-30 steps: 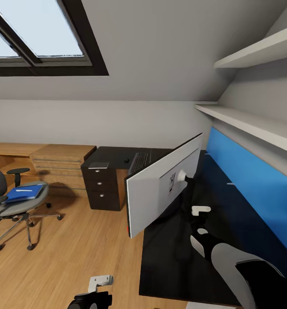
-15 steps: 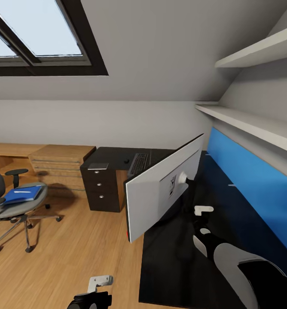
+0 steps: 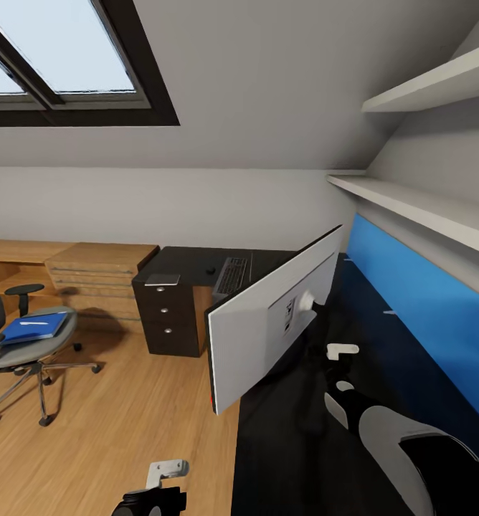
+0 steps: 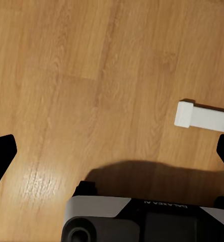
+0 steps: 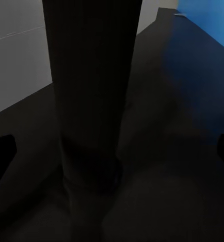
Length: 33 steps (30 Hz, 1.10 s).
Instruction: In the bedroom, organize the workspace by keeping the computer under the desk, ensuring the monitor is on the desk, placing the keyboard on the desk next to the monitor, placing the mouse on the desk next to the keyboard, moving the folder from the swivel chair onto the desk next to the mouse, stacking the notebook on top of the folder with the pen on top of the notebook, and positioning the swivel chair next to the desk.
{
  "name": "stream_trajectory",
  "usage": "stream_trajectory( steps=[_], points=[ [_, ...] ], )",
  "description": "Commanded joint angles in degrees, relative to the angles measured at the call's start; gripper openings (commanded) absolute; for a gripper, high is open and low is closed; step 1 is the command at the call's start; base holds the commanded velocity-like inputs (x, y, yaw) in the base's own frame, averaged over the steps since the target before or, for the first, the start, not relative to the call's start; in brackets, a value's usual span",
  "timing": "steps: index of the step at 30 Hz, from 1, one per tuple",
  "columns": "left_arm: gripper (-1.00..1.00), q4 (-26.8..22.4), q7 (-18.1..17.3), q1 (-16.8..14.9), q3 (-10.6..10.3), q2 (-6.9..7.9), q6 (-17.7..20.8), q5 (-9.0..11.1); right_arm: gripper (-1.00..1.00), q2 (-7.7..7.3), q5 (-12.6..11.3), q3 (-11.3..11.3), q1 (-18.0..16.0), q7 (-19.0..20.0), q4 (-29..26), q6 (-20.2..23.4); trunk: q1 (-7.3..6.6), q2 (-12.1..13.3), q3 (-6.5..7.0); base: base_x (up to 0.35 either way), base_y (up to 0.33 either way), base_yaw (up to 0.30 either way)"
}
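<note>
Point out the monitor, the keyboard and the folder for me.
monitor (image 3: 250, 337): head view, on its white back panel.
keyboard (image 3: 231, 275): head view, on the middle of its keys.
folder (image 3: 33, 327): head view, on its blue cover, lying on the chair seat.

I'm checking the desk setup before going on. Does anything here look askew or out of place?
Yes. The monitor stands turned on the desk, its back towards the camera and one lower corner overhanging the desk's edge. The blue folder lies on the swivel chair, not on the desk.

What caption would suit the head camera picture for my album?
White-backed monitor tilted on the black desk, black keyboard behind it, blue folder waiting on the grey swivel chair.
</note>
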Motion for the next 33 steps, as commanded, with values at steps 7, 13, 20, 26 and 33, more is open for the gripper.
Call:
stream_trajectory(
  steps=[7,13,20,26,33],
  points=[
    [1.0,-0.1,0.5,0.0,-0.1,0.01,0.1,0.6,1.0,-0.02,-0.5,0.5,-0.1,-0.2,0.0,-0.2,0.01,-0.1,-0.08,0.146,0.0,0.0],
    [1.0,-0.1,0.5,0.0,-0.1,0.01,0.1,0.6,1.0,-0.03,-0.5,0.5,-0.1,-0.2,0.0,-0.2,0.01,-0.1,-0.08,0.111,0.0,0.0],
    [1.0,0.0,0.5,0.0,-0.1,-0.04,0.1,0.6,1.0,-0.03,-0.5,0.6,-0.1,-0.2,0.0,-0.2,0.01,-0.1,-0.08,0.022,0.0,0.0],
    [1.0,0.0,0.5,0.0,-0.1,-0.05,0.1,0.6,1.0,-0.03,-0.4,0.6,-0.1,-0.2,0.0,-0.2,0.01,-0.1,-0.08,0.004,0.0,0.0],
    [1.0,0.0,0.5,-0.1,-0.1,-0.06,0.1,0.6,1.0,-0.03,-0.4,0.6,-0.1,-0.2,0.0,-0.2,0.01,-0.1,-0.08,0.02,0.0,0.0]
  ],
)
